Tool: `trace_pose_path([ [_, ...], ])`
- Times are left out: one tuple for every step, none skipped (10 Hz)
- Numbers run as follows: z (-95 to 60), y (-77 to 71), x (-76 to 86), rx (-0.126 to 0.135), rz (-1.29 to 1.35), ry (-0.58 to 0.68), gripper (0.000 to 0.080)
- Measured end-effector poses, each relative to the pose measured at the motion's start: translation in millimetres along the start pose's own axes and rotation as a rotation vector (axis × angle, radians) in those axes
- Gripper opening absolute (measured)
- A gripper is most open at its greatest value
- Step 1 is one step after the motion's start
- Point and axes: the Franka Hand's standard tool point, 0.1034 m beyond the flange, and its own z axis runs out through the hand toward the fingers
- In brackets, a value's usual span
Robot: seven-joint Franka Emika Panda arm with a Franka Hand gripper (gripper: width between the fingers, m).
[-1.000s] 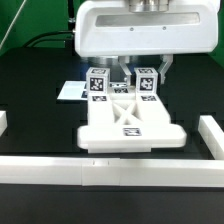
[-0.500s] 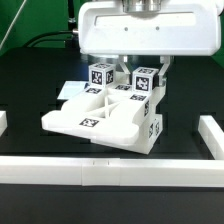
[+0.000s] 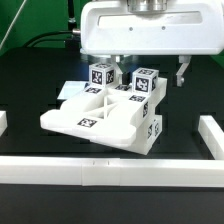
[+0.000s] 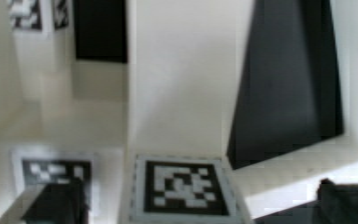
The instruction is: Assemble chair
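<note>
Hovering released, jaws spread, the two-finger gripper [image 3: 150, 72] straddles the white blocky plastic chair [image 3: 105, 115]; centre over the tagged post before clamping.

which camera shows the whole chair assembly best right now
The exterior view. It takes in the whole chair: the flat slab, cross-braced frame and two tagged posts, standing on the black table. The wrist view shows only a close, blurred stretch of its white parts and some tags.
</note>
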Motion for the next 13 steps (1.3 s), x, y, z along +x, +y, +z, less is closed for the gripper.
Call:
trace_pose_path([
  [-0.8,-2.4,0.8,-0.006,-0.126,-0.005,0.0644],
  [-2.3,-6.5,1.5,-0.010,-0.231,-0.012,0.0648],
  [-3.0,-9.4,0.8,-0.008,-0.300,-0.024,0.0648],
  [-3.9,-8.9,0.7,-0.010,-0.423,-0.038,0.0648],
  [-5.2,-7.3,1.9,-0.007,-0.511,-0.048,0.0648],
  [-5.5,-4.5,2.9,-0.007,-0.557,-0.048,0.0648],
  [-5.2,-1.0,3.3,-0.006,-0.635,-0.049,0.0648],
  [-4.7,1.1,3.1,-0.006,-0.651,-0.050,0.0648],
  [-4.4,1.8,3.0,-0.006,-0.651,-0.049,0.0648],
  [-4.3,1.8,2.9,-0.006,-0.650,-0.049,0.0648],
  [-4.1,1.8,2.8,-0.006,-0.650,-0.049,0.0648],
  [-3.9,1.9,2.7,-0.006,-0.650,-0.050,0.0648],
  [-3.8,1.9,2.6,-0.007,-0.650,-0.050,0.0648],
])
